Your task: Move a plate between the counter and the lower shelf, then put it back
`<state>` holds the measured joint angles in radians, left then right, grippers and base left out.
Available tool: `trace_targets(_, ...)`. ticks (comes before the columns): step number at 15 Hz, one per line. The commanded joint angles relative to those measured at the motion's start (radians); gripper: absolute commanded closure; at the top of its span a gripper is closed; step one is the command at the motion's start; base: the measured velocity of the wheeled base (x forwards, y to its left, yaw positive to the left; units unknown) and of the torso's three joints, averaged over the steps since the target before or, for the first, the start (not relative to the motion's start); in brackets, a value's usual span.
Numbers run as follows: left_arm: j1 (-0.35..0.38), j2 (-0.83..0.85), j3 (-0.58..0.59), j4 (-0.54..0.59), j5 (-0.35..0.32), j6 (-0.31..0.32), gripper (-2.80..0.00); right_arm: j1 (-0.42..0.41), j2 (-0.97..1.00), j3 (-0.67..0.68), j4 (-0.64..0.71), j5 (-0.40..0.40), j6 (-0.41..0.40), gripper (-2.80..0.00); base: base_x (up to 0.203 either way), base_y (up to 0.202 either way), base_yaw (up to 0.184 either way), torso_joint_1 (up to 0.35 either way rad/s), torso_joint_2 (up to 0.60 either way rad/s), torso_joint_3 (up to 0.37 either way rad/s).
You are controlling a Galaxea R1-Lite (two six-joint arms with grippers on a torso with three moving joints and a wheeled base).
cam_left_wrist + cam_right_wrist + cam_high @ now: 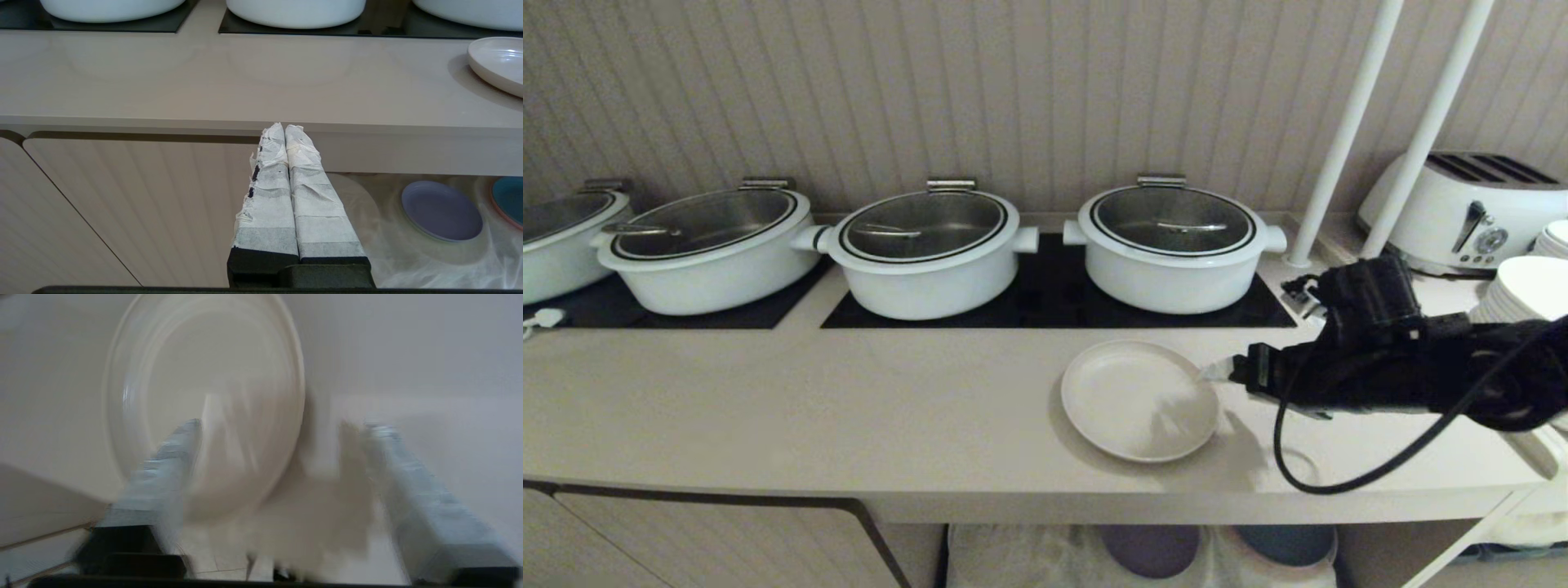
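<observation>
The plate lies flat on the table, right of centre in the head view, in front of the right-hand white pot and clear of the black hob panel. The right tool sits at the plate's right rim, coming in from the right edge of the frame; in the right wrist view its taped fingers stand wide apart, gripping nothing, with the plate between and beyond them. The left tool is parked low in front of the cabinet door, its fingers pressed together and empty. At the bottom of the head view, the lower shelf holds a purple plate and a blue plate. Judged from this, the plate looks freshly set down or about to be taken. Either way, the fingers should stay level with the rim and move straight along the table, so the low rim is not tipped or pushed.
</observation>
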<state>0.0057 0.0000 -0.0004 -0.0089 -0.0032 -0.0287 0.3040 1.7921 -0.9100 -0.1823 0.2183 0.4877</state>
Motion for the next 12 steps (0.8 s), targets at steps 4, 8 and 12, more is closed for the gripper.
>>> trace_targets(4, 0.000, 0.000, 0.000, 0.000, 0.000, 0.000, 0.00, -0.002, -0.331, 0.146, -0.007, 0.000, -0.012, 0.00, 0.000, 0.000, 0.000, 0.000, 0.00, 0.000)
trace_targets(8, 0.000, 0.000, -0.001, 0.000, 0.000, 0.000, 0.00, -0.054, -0.538, 0.329, -0.145, 0.005, -0.091, 0.00, 0.000, 0.000, 0.000, 0.000, 0.00, 0.000)
trace_targets(12, 0.000, 0.000, -0.001, 0.000, 0.000, 0.000, 0.00, -0.145, -0.737, 0.598, -0.411, 0.089, -0.121, 0.00, 0.000, 0.000, 0.000, 0.000, 0.00, 0.000)
